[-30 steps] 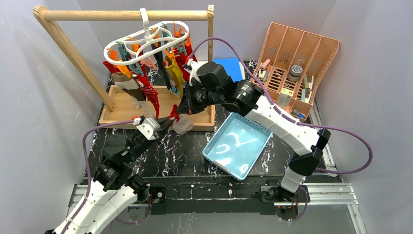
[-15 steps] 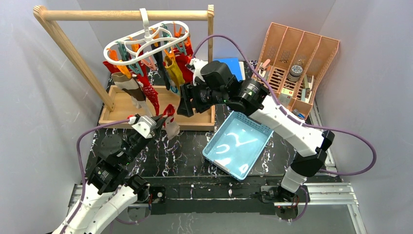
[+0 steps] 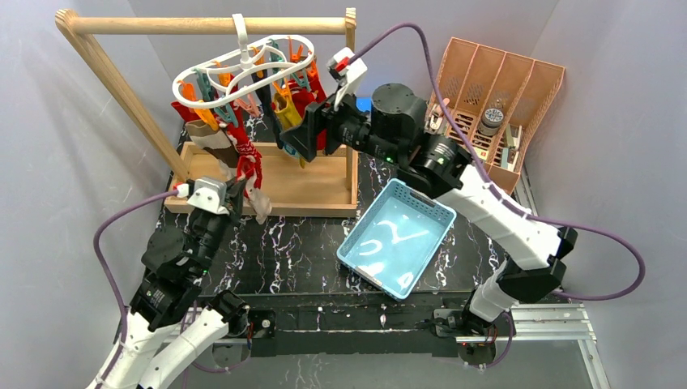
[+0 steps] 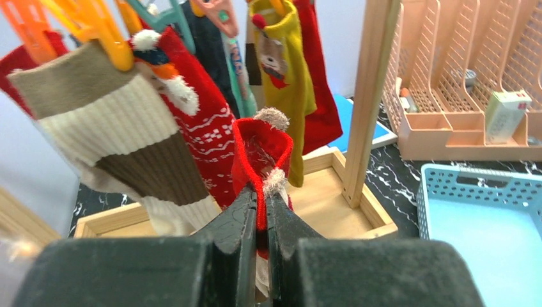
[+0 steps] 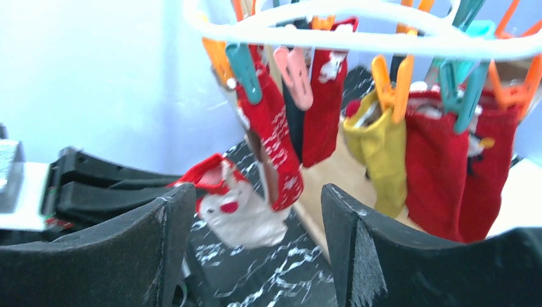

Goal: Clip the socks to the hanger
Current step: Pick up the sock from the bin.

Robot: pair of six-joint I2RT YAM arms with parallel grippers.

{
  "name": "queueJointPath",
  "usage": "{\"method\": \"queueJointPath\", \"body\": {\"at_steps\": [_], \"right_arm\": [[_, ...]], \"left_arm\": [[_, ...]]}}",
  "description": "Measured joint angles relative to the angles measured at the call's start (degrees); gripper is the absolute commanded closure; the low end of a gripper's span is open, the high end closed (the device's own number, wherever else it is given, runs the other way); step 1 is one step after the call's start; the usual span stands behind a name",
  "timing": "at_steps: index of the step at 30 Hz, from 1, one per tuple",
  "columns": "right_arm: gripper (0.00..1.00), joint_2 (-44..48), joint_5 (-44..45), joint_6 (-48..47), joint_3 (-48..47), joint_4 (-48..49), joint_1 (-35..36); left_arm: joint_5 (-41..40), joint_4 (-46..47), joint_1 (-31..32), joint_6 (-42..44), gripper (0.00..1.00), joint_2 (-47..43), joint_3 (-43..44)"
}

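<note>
The white ring hanger point(image 3: 243, 69) hangs from the wooden rail, and its orange and teal clips hold several socks point(image 3: 283, 109) in red, mustard, navy and striped beige. My left gripper point(image 3: 241, 188) is shut on the red cuff of a red and white sock point(image 3: 259, 203), held just below the hanging socks. In the left wrist view the left gripper point(image 4: 261, 198) pinches that red cuff point(image 4: 259, 147) in front of a striped brown sock point(image 4: 108, 134). My right gripper point(image 3: 296, 139) is open and holds nothing, right beside the hanger. Past the right gripper point(image 5: 255, 198), the right wrist view shows the held sock point(image 5: 236, 208) and the hanger ring point(image 5: 358, 25).
The wooden rail frame point(image 3: 202, 26) stands on a wooden tray base point(image 3: 324, 182) at the back. A light blue basket point(image 3: 397, 235) lies right of centre. A peach desk organizer point(image 3: 494, 97) with small items stands at the back right.
My right gripper has opened, let go of the sock and risen back toward the hanger. The left arm has carried the sock left and back, under the hanging socks.
</note>
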State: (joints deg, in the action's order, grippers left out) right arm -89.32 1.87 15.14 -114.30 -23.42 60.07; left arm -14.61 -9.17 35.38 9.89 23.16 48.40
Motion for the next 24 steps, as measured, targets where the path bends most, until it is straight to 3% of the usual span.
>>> {"method": "queueJointPath", "body": {"at_steps": [6,12,19,24], "right_arm": [[0.25,-4.57,4.15,-5.01,2.29,12.13,0.35],[0.43,-10.73,7.69,-7.82,2.03,20.81,1.20],[0.47,-17.38,10.23,-8.28,-1.86,25.42,2.25],[0.55,-18.36,13.44,-8.11,-1.97,28.48,2.29]], "left_arm": [[-4.50,-0.74,0.00,-3.82,1.00,1.11,2.38],[-4.42,-0.70,0.00,-5.99,1.00,2.93,2.67],[-4.24,0.04,0.00,-6.51,1.00,3.23,2.62],[-4.22,0.42,0.00,-6.54,1.00,3.34,2.32]]}}
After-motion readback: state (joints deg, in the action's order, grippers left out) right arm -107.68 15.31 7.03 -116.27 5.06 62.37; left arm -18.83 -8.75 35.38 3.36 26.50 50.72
